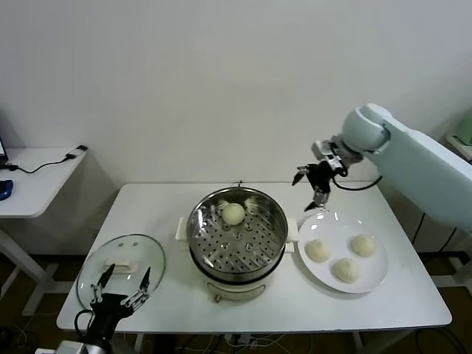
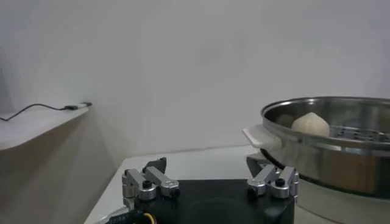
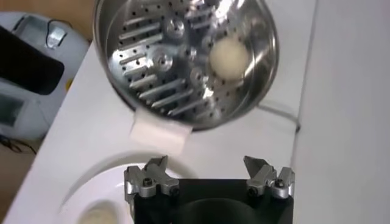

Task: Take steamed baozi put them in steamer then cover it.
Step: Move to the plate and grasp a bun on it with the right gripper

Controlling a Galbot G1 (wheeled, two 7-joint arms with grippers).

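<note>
Table [image 1: 169, 221]: smooth white rectangle, centre frame, plain white wall behind.
Steamer [image 1: 274, 221]: shiny perforated steel, one baozi [image 1: 233, 213].
Right gripper [image 1: 313, 186]: fingers spread, empty.
Left gripper [image 1: 119, 285]: fingers spread, lower left.

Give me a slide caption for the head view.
One baozi sits in the steamer, three wait on the plate; open right end effector hovers above the plate, lid aside.

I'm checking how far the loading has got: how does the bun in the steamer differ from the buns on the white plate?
The bun in the steamer sits alone on the perforated tray, toward the pot's far side; the buns on the plate are three, grouped together. The steamer bun is enclosed by steel walls, while the plate buns lie in the open, with the right hand open above the plate's far edge. All are the same smooth, cream-white domes.
</note>
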